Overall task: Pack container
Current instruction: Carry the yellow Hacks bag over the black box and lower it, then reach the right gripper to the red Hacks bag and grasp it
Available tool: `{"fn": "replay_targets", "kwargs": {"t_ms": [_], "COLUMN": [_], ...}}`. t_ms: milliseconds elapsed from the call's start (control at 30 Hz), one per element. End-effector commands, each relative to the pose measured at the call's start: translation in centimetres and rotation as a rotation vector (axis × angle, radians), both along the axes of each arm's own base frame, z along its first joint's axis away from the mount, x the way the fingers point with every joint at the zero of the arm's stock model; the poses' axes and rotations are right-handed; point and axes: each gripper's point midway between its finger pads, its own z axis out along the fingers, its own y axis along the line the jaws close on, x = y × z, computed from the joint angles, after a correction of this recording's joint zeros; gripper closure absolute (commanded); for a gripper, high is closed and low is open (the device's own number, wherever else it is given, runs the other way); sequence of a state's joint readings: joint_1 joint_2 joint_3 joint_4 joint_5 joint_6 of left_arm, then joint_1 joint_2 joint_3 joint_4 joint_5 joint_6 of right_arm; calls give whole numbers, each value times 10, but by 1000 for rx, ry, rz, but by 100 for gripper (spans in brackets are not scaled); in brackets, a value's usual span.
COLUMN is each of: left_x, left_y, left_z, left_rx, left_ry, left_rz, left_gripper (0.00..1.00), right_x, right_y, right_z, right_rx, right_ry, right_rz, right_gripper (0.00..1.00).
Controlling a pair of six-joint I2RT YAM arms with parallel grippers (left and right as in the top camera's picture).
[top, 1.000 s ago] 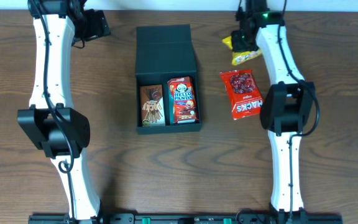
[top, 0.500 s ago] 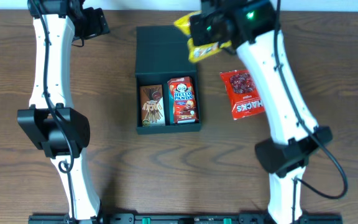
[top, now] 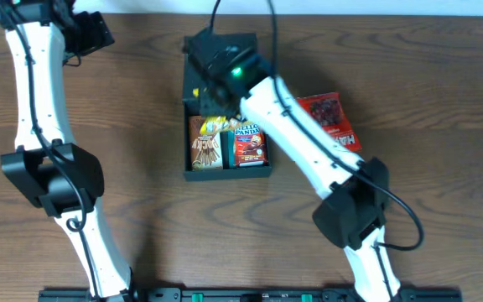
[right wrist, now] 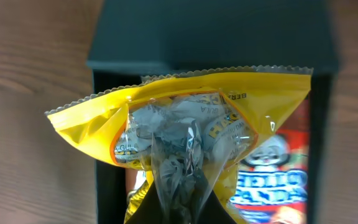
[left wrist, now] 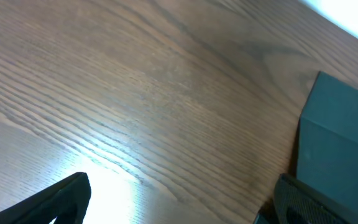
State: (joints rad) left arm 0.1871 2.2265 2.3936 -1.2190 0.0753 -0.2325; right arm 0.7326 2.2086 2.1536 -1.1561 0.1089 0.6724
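Right gripper (right wrist: pixel 178 202) clamped on yellow snack bag (right wrist: pixel 197 118), centre frame, above open container (top: pixel 225 52). Left gripper (left wrist: pixel 182 202) upper left, jaws wide, holding nothing.

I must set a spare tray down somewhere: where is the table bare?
Bare table between the left arm and the container, in front of the container, and right of the red bag. Crowded at the container: the right tool holds a yellow bag over two snack boxes inside.
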Motion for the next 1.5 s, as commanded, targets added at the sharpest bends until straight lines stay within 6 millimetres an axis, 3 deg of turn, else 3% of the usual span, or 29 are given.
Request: {"fn": "replay_targets", "kwargs": {"t_ms": [0, 300, 333, 400, 433, 500, 567, 633, 700, 800, 833, 900, 1000, 1067, 1133, 1300, 1467], "left_x": [-1, -1, -1, -1, -1, -1, -1, -1, -1, -1, -1, -2, -1, -1, -1, -1, -2], "left_y": [0, 1, 1, 1, 1, 1, 1, 1, 1, 1, 1, 1, 1, 1, 2, 2, 1], "left_z": [16, 16, 16, 16, 16, 16, 16, 16, 16, 16, 16, 16, 16, 16, 16, 16, 16], "left_rx": [-10, -5, -5, -5, -5, -4, -4, -2, -2, -2, -1, -2, -2, 0, 3, 2, 2], "left_ry": [-35, -34, -34, -35, -35, -34, -34, -34, -34, -34, -34, -34, -34, -35, -35, -34, -34], "left_rz": [-6, -18, -18, -18, -18, -22, -22, -25, -25, -25, -25, -25, -24, -24, -23, -23, -23], "left_gripper": [5, 5, 5, 5, 5, 5, 5, 5, 5, 5, 5, 5, 5, 5, 5, 5, 5], "right_x": [-10, -33, -34, -35, -36, -34, -32, -28, -21, -10, -6, 0, 20, 38, 47, 61, 59], "right_y": [6, 20, 21, 26, 29, 34, 38, 41, 45, 47, 45, 36, -14, -70, -113, -216, -271], "right_z": [-18, -65, -69, -73, -74, -72, -66, -53, -26, 33, 62, 97, 133, 129, 112, 48, -23], "right_rx": [-21, -39, -38, -36, -34, -36, -39, -39, -22, 15, 20, 7, -103, -244, -319, -424, -281], "right_ry": [11, 41, 39, 30, 24, 2, -20, -50, -101, -210, -276, -368, -461, -430, -343, -95, 96], "right_rz": [-21, 10, 16, 62, 89, 144, 191, 240, 280, 339, 390, 455, 383, 312, 288, 161, 125], "right_gripper": [99, 96, 82, 35, 20, 5, 5, 10, 17, 20, 21, 22, 17, 7, 1, 1, 1]}}
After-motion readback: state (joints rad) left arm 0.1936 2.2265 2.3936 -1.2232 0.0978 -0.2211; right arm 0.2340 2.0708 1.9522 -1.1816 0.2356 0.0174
